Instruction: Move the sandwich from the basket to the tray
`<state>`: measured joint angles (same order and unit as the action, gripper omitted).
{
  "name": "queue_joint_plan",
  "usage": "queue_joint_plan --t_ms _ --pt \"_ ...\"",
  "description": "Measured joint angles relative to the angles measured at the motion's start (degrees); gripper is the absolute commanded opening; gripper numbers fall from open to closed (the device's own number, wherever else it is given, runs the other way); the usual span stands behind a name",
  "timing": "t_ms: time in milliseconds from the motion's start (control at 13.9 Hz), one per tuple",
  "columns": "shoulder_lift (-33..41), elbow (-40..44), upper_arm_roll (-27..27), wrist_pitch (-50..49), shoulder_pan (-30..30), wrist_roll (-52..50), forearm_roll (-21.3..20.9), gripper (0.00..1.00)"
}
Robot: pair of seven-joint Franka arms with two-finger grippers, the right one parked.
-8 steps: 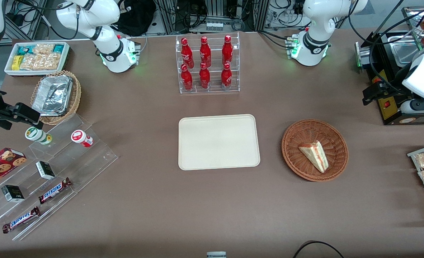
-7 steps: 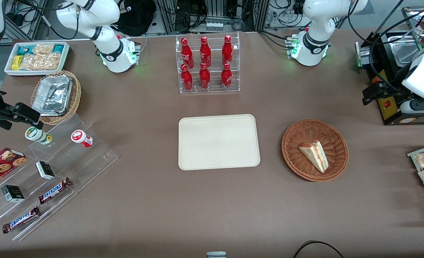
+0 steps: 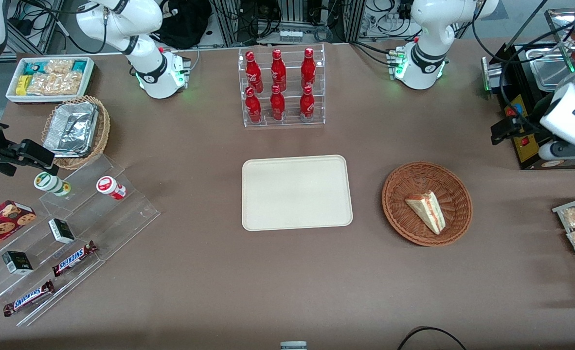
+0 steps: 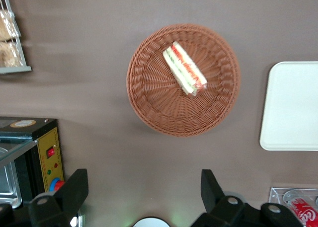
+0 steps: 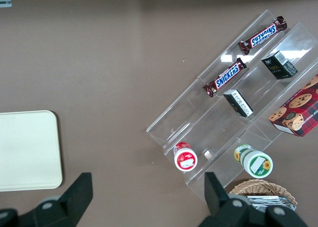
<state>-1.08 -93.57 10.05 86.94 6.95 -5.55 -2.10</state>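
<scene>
Hovering high over the brown counter (image 3: 287,282), my jaws (image 4: 144,194) spread wide, holding nothing, well above the basket (image 4: 149,105) and apart from it. Sandwich (image 4: 185,68): small triangular wedge, pale white bread, red-orange and green filling striped along its cut edge. Lies flat inside the basket, a little off centre. Basket: round, shallow, reddish-brown wicker, tight concentric weave. Tray (image 3: 296,192): flat, smooth, cream-beige rectangle, rounded corners, low raised rim; sits beside the basket toward the parked arm's end, not touching it.
</scene>
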Motion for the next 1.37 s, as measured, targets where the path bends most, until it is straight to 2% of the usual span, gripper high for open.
queue_joint_plan --t_ms 216,649,794,1371 --pt "-3.3 -4.4 0.4 6.7 0.0 -5.2 -0.2 1.0" --pt "-5.5 -21.4 4.7 32.9 -0.1 -30.7 -0.2 1.0" --pt "-6.6 -24.8 5.9 38.1 -0.2 -36.3 -0.2 1.0" --pt "-13.5 -28.3 6.2 46.1 -0.1 -38.0 -0.2 0.99"
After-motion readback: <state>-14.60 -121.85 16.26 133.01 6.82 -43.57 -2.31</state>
